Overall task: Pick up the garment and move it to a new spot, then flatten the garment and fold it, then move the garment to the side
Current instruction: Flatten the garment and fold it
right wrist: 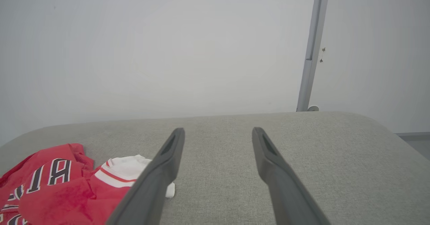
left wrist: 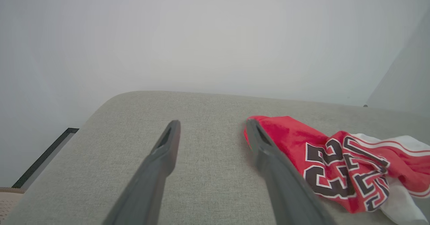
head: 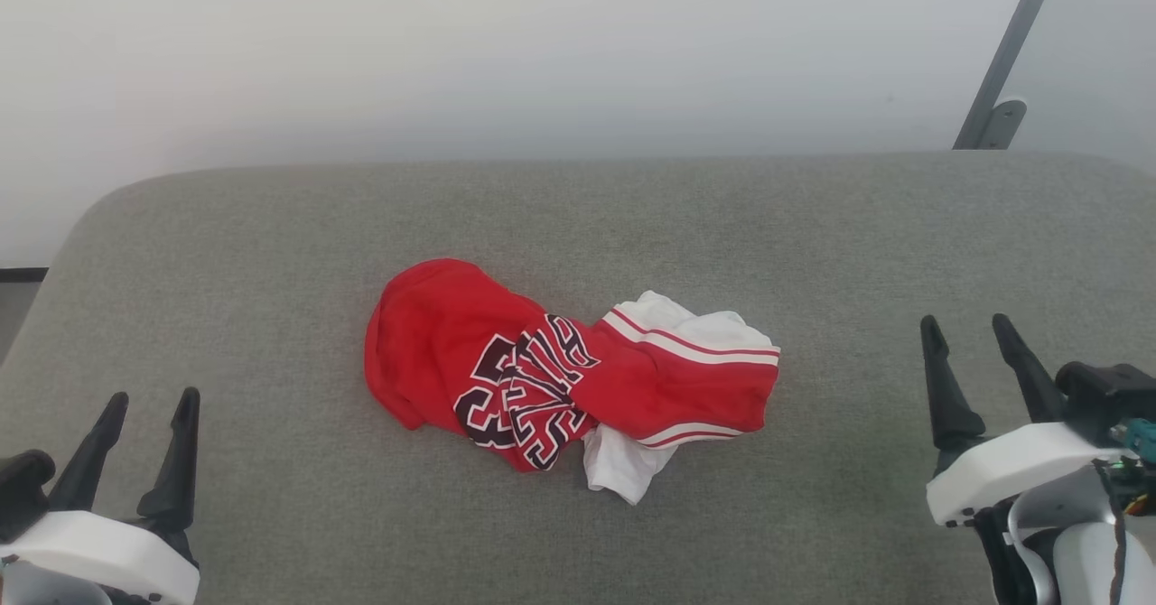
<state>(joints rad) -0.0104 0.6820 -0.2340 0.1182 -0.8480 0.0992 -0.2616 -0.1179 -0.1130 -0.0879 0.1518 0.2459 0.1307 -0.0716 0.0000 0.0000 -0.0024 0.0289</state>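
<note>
The garment [head: 560,370], a red jersey with white sleeves, striped trim and dark lettering, lies crumpled in a heap at the middle of the grey padded surface [head: 271,226]. My left gripper [head: 153,402] hovers open at the lower left, well clear of the heap. At the lower right, my right gripper [head: 971,327] is open too, with a gap to the cloth. The left wrist view has the garment [left wrist: 336,158] to the right of the left gripper [left wrist: 213,126]. In the right wrist view the garment [right wrist: 60,181] is at the lower left of the right gripper [right wrist: 218,132].
A pale wall rises behind the grey surface. A grey metal post [head: 1007,54] stands at the back right. The surface's left edge [head: 36,316] rounds off toward a dark floor strip.
</note>
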